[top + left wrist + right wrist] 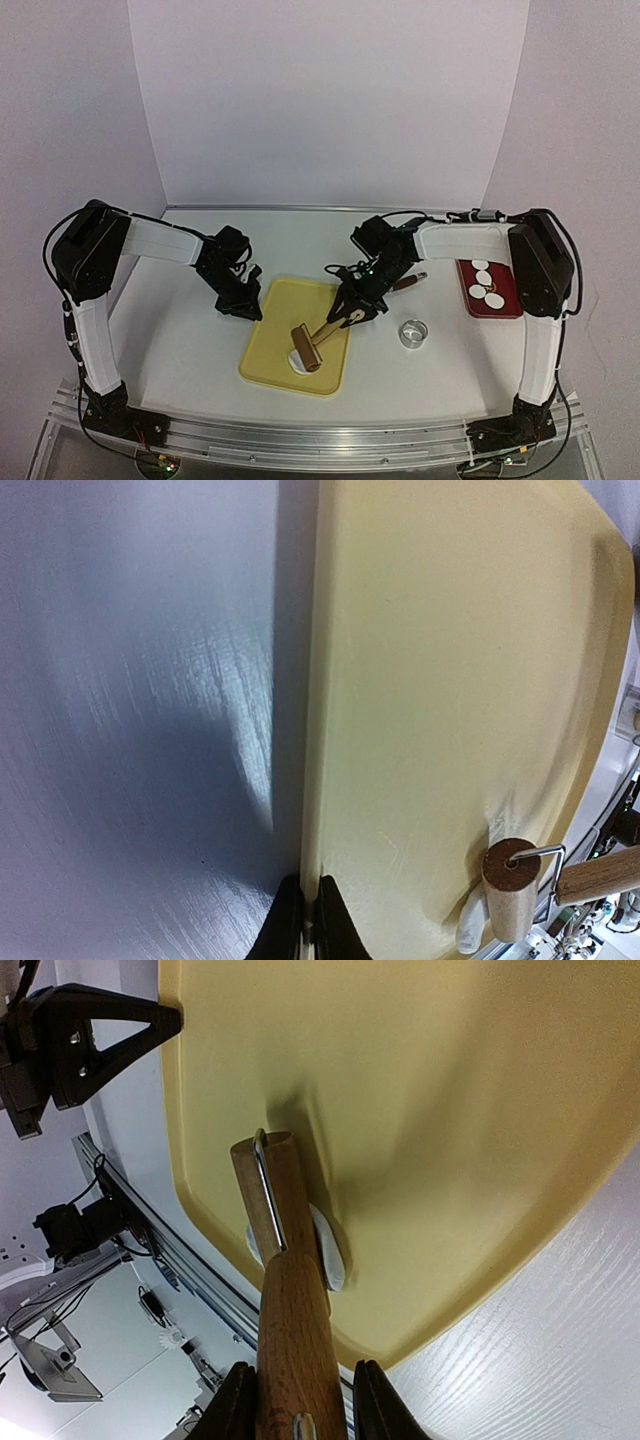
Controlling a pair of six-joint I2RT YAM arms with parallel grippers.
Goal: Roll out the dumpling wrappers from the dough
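A small patch of white dough (297, 362) lies near the front of a yellow board (275, 330). A wooden roller (306, 347) rests on top of it. My right gripper (352, 312) is shut on the roller's handle (295, 1330), with the roller head (275, 1195) pressing the dough (330, 1250) against the board (450, 1110). My left gripper (311, 925) is shut on the left rim of the board (450, 680). Several dumpling wrappers (482, 279), thin white discs, lie on a red plate (505, 300) at the right.
A metal ring cutter (413, 332) stands on the table right of the board. A second wooden-handled tool (408, 282) lies behind it, under my right arm. White walls close the back and both sides.
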